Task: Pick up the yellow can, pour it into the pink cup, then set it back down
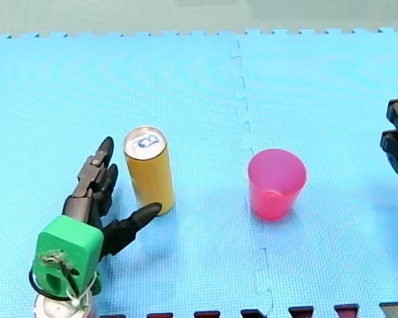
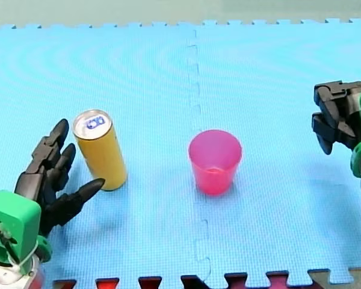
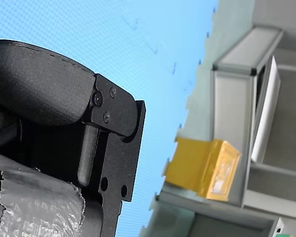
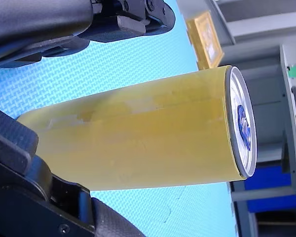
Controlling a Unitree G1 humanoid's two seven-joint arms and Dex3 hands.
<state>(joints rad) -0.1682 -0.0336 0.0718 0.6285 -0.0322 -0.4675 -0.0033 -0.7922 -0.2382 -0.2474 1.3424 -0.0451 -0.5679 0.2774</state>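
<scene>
Head view: can (image 1: pixel 149 171) beside robot hand (image 1: pixel 94 201)

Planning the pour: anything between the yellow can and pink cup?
Nothing visible; only bare mat between yellow can and pink cup. Left hand flanks the can; right hand is at the far right.

Yellow can (image 4: pixel 138 143), silver lid with blue mark, on blue foam mat (image 4: pixel 113 64), flanked on both sides by black fingers (image 4: pixel 44 19) of left hand (image 4: pixel 24 202), contact not discernible; yellow box (image 4: pixel 206 37) past mat edge.
</scene>
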